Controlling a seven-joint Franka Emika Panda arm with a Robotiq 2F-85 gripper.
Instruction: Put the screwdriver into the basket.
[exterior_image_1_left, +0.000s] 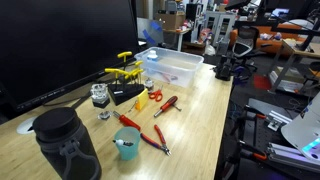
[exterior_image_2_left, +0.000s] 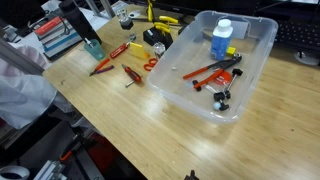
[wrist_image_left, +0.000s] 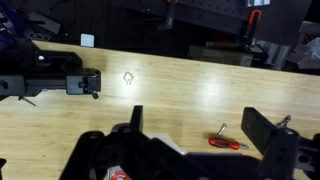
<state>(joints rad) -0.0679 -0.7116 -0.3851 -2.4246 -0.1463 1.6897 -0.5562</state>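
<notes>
The screwdriver (wrist_image_left: 228, 143) has a red handle and a short metal shaft. It lies flat on the wooden table, low in the wrist view and right of centre, with a small metal piece (wrist_image_left: 221, 128) beside it. It shows in both exterior views (exterior_image_1_left: 165, 104) (exterior_image_2_left: 131, 74). The basket (exterior_image_1_left: 186, 61) (exterior_image_2_left: 262, 45) is a clear plastic bin at the table's end; it is partly in the wrist view. My gripper (wrist_image_left: 198, 130) is open and empty, well above the table. The screwdriver shows between its fingers, nearer the right one. The gripper shows only in the first exterior view.
The basket holds a white-capped blue bottle (exterior_image_2_left: 221, 38), a red-and-black tool (exterior_image_2_left: 208, 70) and small black parts. On the table are red pliers (exterior_image_1_left: 155, 138), a red-orange looped tool (exterior_image_1_left: 155, 95), a teal cup (exterior_image_1_left: 126, 143), a black bottle (exterior_image_1_left: 66, 145) and yellow T-handle hex keys (exterior_image_1_left: 124, 72). A monitor stands behind.
</notes>
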